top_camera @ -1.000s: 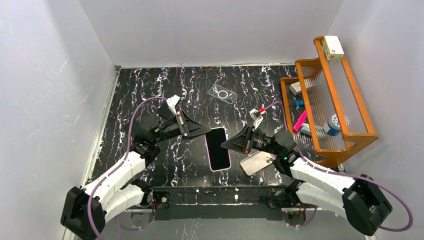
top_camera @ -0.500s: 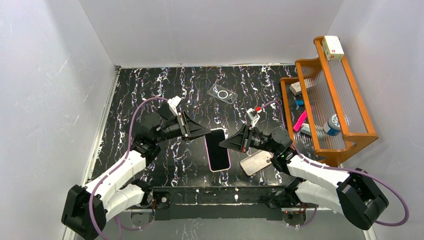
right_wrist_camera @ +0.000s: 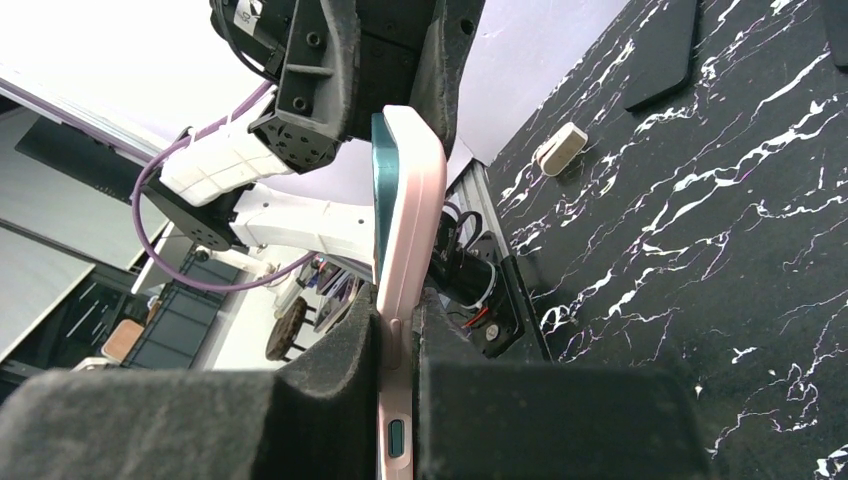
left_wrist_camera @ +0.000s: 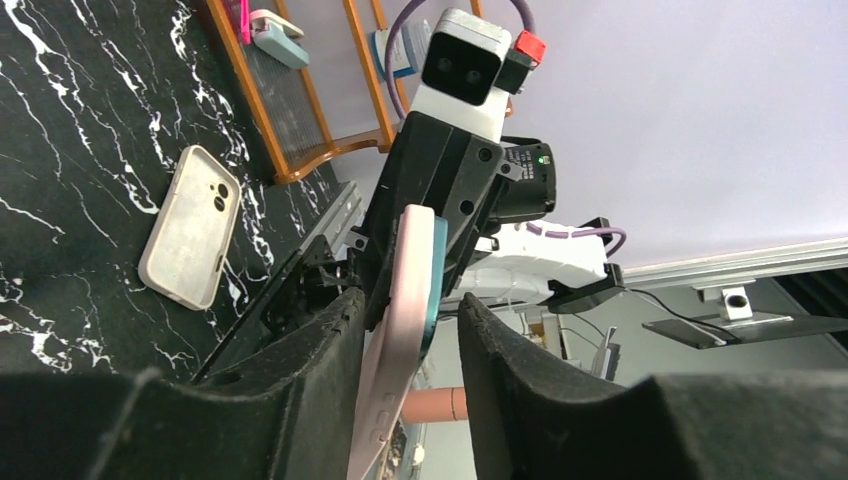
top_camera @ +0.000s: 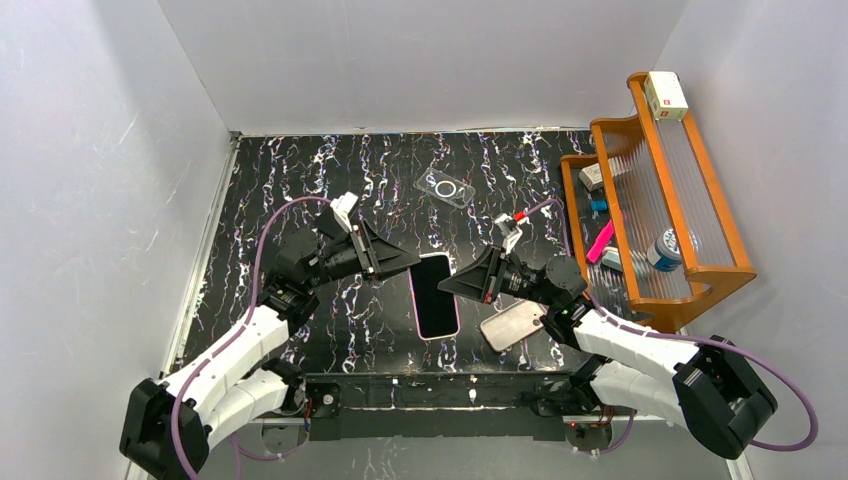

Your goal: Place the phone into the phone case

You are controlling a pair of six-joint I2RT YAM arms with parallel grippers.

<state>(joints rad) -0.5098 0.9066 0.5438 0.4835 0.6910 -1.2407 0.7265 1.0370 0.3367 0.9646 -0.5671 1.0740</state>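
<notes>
- Phone [top_camera: 436,296]: dark screen, pink edge, screen facing up in the overhead view. It is held over the near middle of the tabletop [top_camera: 300,190], between the two hands. It is lifted off the surface.
- Right hand [top_camera: 450,287]: at the phone's right edge, near its far end. In the right wrist view both fingers are clamped on the pink edge of the phone [right_wrist_camera: 410,230], gripping it.
- Left hand [top_camera: 413,262]: at the phone's far left corner. In the left wrist view the jaws stand apart with the phone [left_wrist_camera: 405,300] edge-on between them. One finger [left_wrist_camera: 310,370] is against the pink side. The other finger [left_wrist_camera: 520,380] is apart from it, with a gap showing.
- Beige phone case [top_camera: 513,325]: lies flat on the tabletop, just right of the phone and below the right hand, touched by neither hand. Its camera cut-out shows in the left wrist view [left_wrist_camera: 190,240].
- Clear phone case [top_camera: 445,187]: has a ring mark and lies flat towards the far edge, well apart from both hands.
- Tabletop: black marble pattern with white veining.
- Orange rack [top_camera: 700,230]: stands at the right side and holds small items, with a white box [top_camera: 666,95] on its top rail.
- Walls [top_camera: 400,60]: plain white, enclosing the left, far and right sides.
</notes>
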